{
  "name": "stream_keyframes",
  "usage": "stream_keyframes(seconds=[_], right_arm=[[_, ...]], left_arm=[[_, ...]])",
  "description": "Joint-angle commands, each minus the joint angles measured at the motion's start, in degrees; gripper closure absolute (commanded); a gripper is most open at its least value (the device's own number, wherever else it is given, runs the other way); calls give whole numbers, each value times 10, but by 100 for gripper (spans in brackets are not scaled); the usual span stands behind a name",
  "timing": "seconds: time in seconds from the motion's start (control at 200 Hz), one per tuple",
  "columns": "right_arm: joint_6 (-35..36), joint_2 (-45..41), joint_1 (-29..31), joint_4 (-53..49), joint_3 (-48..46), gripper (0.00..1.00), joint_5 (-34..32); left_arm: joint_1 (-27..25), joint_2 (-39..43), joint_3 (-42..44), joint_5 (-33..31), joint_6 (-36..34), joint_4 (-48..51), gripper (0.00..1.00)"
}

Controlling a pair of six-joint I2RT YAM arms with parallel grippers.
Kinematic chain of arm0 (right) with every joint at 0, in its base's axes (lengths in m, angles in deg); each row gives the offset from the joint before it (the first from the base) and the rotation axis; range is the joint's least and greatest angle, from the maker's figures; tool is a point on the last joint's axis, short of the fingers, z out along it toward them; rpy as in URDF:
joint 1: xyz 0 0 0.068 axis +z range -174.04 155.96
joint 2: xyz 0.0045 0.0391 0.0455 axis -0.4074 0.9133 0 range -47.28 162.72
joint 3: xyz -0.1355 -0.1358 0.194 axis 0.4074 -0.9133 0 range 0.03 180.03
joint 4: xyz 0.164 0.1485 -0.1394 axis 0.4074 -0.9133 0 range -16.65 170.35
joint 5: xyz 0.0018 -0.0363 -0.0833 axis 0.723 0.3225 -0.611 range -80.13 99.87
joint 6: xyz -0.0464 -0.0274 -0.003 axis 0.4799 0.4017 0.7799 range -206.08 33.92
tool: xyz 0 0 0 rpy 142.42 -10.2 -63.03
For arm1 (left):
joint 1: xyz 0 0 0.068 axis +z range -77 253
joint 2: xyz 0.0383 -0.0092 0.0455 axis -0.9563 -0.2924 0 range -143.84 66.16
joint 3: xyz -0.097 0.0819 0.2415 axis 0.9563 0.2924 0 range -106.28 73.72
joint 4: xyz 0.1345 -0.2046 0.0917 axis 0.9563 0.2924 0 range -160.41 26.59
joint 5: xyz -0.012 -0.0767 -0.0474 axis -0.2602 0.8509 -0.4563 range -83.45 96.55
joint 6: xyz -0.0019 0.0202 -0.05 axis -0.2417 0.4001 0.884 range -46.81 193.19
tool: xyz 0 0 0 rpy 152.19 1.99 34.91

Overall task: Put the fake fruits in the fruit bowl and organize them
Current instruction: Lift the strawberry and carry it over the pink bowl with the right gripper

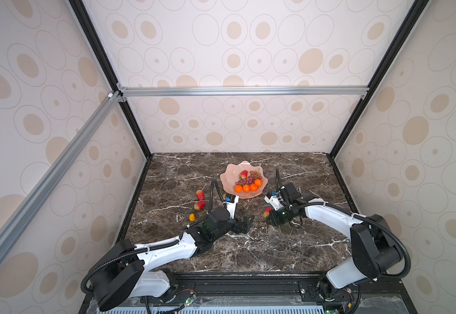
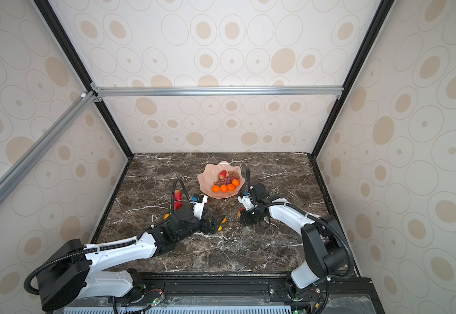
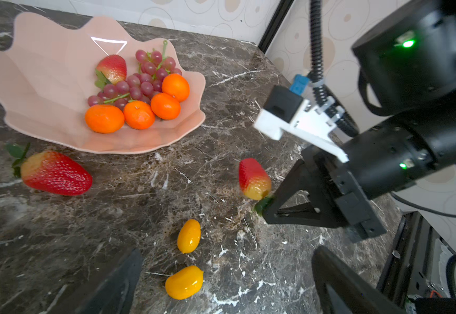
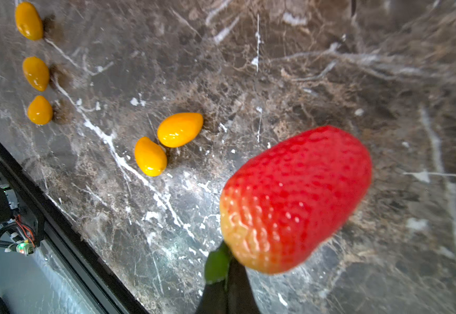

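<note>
Right gripper (image 4: pixel 225 274) pressed together on the green leaf cap (image 4: pixel 217 265) of a red plastic strawberry (image 4: pixel 294 198). The berry sticks out past the tips, over the dark marble desk (image 4: pixel 330 68). I can't tell if it's clear of the surface.

Left gripper (image 1: pixel 245 221) spread wide, nothing in it. Two small oval yellow-orange fruits (image 3: pixel 188 236) lie just ahead of its fingers.

Pale pink glossy scalloped bowl (image 3: pixel 44 81) sits beyond both grippers, apart from them. It holds four round orange tangerines (image 3: pixel 104 118), a dark red grape bunch (image 3: pixel 139 84) and a second strawberry (image 3: pixel 112 68).
</note>
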Motion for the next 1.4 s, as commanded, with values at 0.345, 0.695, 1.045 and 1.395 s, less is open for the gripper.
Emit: stream_keyframes(seconds=[0.345, 0.695, 1.045, 1.395], right_arm=[[-36, -72, 9, 64, 22, 100, -33], [-123, 61, 31, 61, 162, 100, -124], [-206, 232, 63, 18, 373, 100, -218], [-245, 406, 70, -56, 605, 100, -271]], left_arm=[[112, 14, -38, -6, 0, 14, 2], [167, -24, -83, 31, -4, 22, 2], [206, -35, -117, 43, -9, 37, 2], [235, -30, -144, 57, -10, 56, 2]])
